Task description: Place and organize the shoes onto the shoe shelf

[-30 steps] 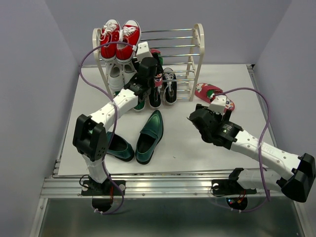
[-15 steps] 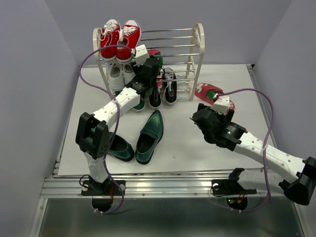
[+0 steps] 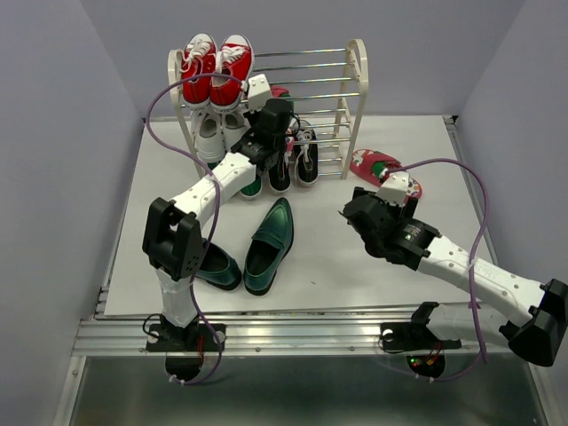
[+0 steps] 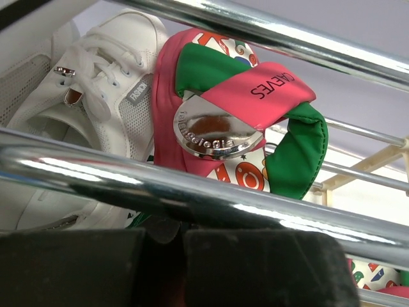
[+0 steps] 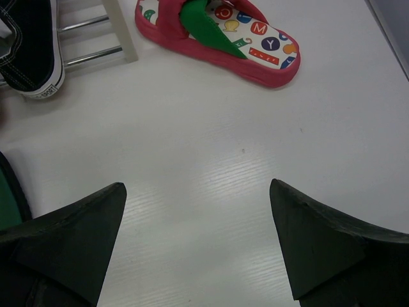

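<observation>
Flip-flop placing looks the step in hand: one flip-flop (image 4: pixel 238 118) sits on the shoe shelf (image 3: pixel 358 82) beside a white sneaker (image 4: pixel 96 83), the other flip-flop (image 5: pixel 220 37) lies on the table (image 5: pixel 255 160) near its foot. Left gripper (image 4: pixel 183 262), arm stretched into the rack, is closed on the edge of the shelved flip-flop — right gripper (image 5: pixel 197 192) hovers low, jaws wide, and should advance onto the loose one.

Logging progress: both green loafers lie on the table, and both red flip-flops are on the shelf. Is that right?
Not quite. Only one flip-flop is on the shelf. The other flip-flop lies on the table beside the shelf, as the right wrist view shows. Both loafers do lie on the table.
</observation>
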### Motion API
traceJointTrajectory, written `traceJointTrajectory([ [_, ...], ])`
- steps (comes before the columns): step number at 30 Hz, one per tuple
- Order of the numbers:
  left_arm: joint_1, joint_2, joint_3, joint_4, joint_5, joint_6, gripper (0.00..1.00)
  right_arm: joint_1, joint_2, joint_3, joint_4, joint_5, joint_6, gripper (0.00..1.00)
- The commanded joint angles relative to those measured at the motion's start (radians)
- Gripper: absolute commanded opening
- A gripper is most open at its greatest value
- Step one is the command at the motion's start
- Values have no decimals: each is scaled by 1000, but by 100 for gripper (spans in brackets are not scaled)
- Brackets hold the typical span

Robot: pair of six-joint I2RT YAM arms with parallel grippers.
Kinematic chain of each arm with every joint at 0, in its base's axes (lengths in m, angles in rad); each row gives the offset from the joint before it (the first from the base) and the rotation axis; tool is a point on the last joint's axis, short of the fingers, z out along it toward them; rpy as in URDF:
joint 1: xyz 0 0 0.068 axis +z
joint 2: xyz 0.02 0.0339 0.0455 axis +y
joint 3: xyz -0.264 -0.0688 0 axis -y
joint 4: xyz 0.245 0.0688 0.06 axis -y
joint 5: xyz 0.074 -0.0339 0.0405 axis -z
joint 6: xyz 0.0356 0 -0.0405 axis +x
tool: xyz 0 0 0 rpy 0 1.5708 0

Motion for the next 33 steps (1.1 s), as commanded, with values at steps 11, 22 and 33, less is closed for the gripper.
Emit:
traceJointTrajectory([
  [11, 14, -172, -252, 400, 242, 212, 0, -6, 27, -6, 34, 15, 11, 100],
  [22, 34, -146, -281, 442, 345, 276, 0, -6, 42, -8, 33, 14, 9, 100],
  [33, 48, -140, -344, 561, 417, 368, 0, -6, 79, -5, 34, 12, -8, 100],
])
